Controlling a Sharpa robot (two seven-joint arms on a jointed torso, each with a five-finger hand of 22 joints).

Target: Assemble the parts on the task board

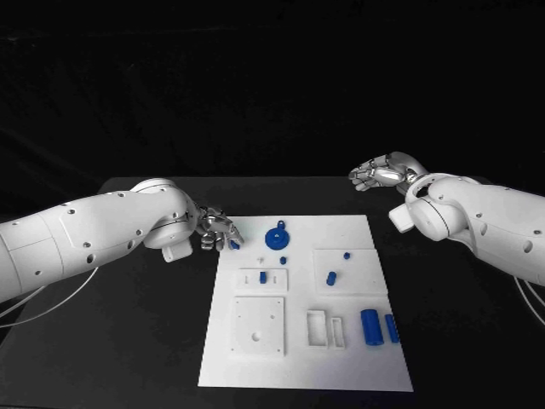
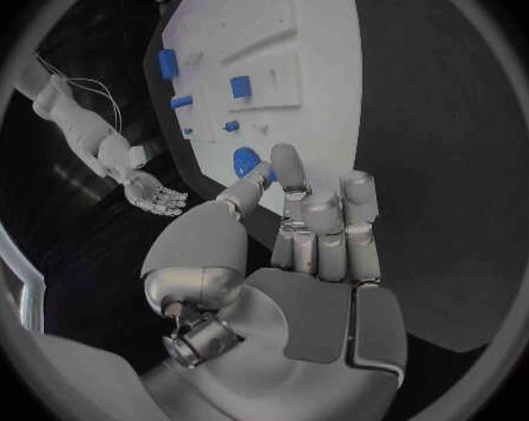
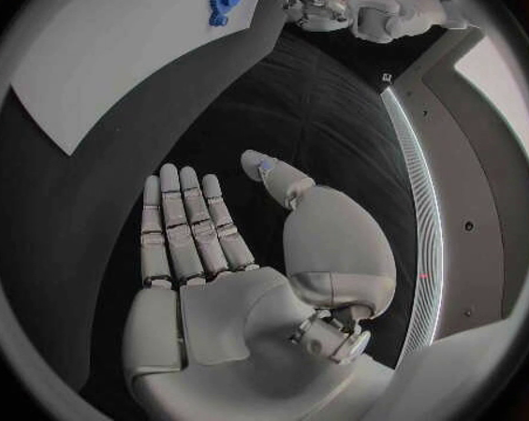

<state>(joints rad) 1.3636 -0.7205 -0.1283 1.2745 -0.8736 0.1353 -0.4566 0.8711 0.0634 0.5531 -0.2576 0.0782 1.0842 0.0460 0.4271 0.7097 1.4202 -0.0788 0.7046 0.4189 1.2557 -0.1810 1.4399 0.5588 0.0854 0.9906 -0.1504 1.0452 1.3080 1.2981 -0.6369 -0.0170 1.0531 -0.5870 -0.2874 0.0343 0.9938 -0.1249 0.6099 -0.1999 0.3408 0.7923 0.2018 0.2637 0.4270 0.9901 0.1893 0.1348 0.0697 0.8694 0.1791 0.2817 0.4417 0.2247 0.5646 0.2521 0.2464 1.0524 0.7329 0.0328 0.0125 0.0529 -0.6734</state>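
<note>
Head view: task board [image 1: 303,375] on the black counter [image 1: 125,358]; blue gear [image 1: 277,236] near its far edge; my left hand [image 1: 219,230] just beside that corner.

Left wrist view: fingers [image 2: 290,170] nearly closed on a small blue piece beside the gear.

Right wrist view: my right hand [image 3: 235,281] spread flat, empty, well apart.

Step, I judge: picking up the small piece; next, carrying it away.

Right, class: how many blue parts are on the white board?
7: a gear at the far end, four small pieces mid-board, two cylinders near right. Others may be hidden.
</note>
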